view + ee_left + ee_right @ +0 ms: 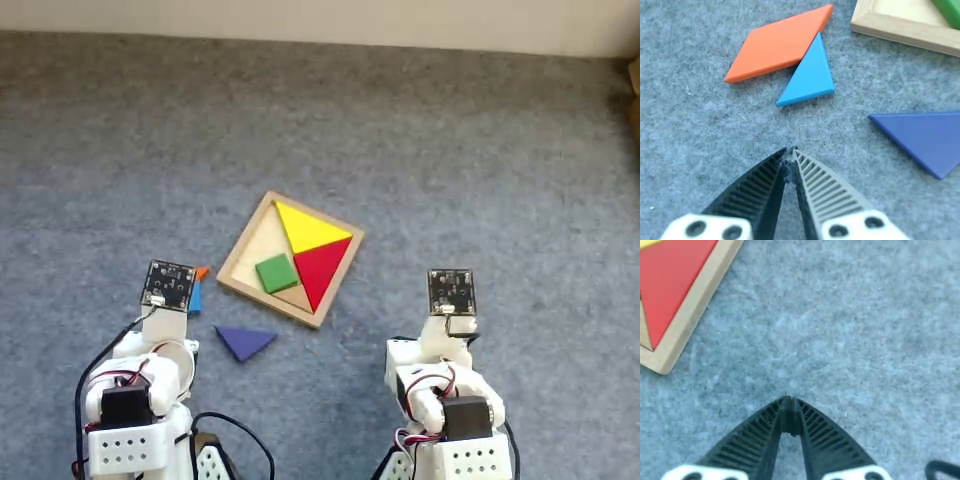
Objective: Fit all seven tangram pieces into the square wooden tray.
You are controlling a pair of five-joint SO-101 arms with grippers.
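**First:** Jaws on both arms are pressed together with nothing in them. The left gripper hangs over bare grey surface just short of the loose pieces. The right gripper is off the tray's right side.

**Second:** Will the pieces lift easily?

**First:** I'd guess they're light, stiff, thin wood. They lie flat and look smoothly painted, so likely slippery. Pinch edge to edge across a narrow span, near the middle.

**Second:** How many are there?

**First:** One tray, mid-surface. Two big triangles in it, yellow and red. One dark blue triangle, loose toward the near edge. One orange slanted piece, loose off the tray's left corner. One green square in the tray. One small light blue triangle touching the orange. That's six pieces; the seventh is a small tan triangle in the tray.
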